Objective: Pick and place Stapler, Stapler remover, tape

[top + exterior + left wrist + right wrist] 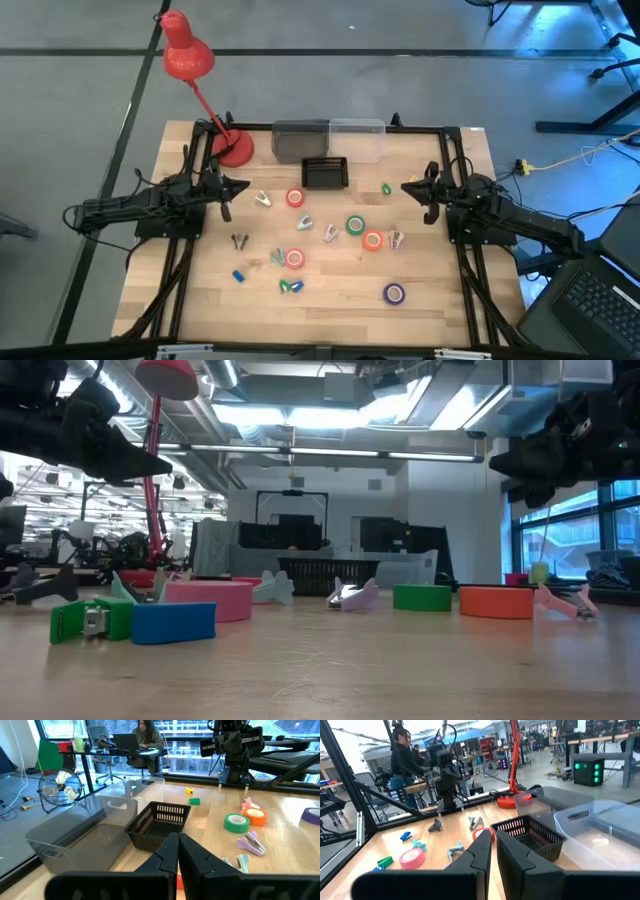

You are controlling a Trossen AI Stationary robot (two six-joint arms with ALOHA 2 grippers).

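Showing a seated person (145, 737), seemingly typing, left wrist only.

The wooden table (420, 310) holds a black basket (324, 172). Behind it sit two bins (330, 140). In front lie tape rolls (355, 225) and small clips (240, 241)

Two dark, jointed arms, each ending in a black gripper (left (243, 185), right (407, 187)) with two flat, pointed fingers (197, 862) and thin black cables alongside.
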